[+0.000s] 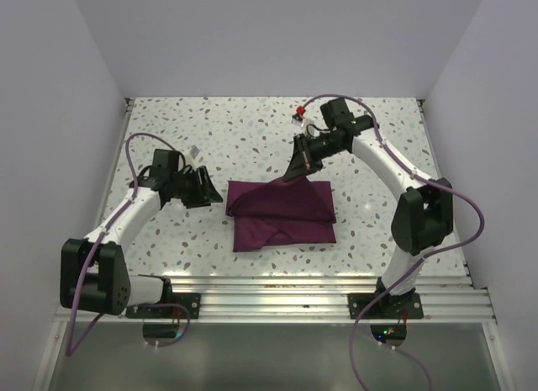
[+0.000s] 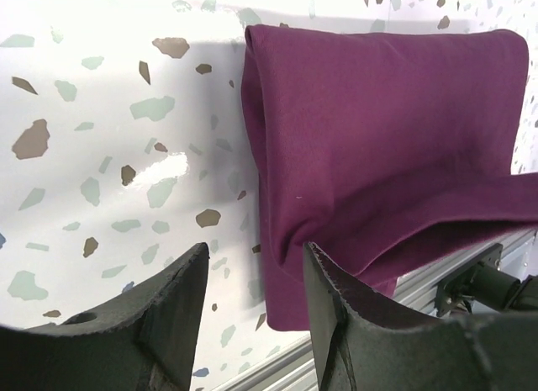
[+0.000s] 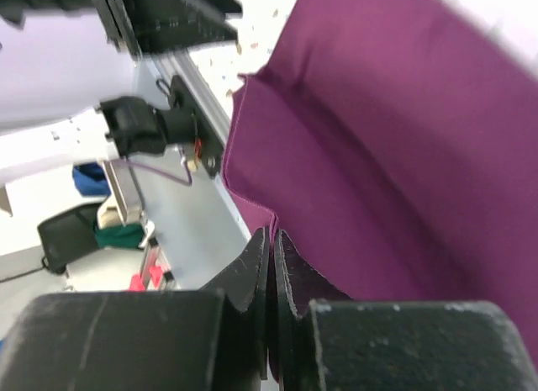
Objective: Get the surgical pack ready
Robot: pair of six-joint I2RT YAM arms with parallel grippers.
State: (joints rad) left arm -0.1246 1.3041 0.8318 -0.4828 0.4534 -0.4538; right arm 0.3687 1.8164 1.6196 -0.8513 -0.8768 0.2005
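- At the left of the bench (image 1: 193, 126): the left pincer (image 1: 210, 192) sits low, just beside the left edge of the pack (image 1: 282, 214). Its jaws are parted and it holds nothing. Judgement: it is posted there to pin or take that edge when needed.
- Mid-bench: the pack lies folded into a rough rectangle of several layers, close to the near rail (image 1: 277, 283). No instruments or gauze are visible on it.
- Right: the right pincer (image 1: 296, 171) hangs over the pack's far edge, with a peak of cloth drawn up to it. Judgement: it has the cloth lifted so that a flap can be carried across.
- Left wrist view only: there is a clear gap between the left pincer's (image 2: 252, 269) fingers and nothing in it. The pack's (image 2: 387, 139) left fold shows rounded and layered, which the top view flattens out. I cannot tell whether a finger touches the cloth.
- Right wrist view only: the right pincer (image 3: 271, 240) is fully closed, with a thin edge of the pack (image 3: 378, 139) nipped between its tips. The top view hints at this grip but cannot confirm it.
- Top view only: it shows both arms at once and the pack's whole outline.
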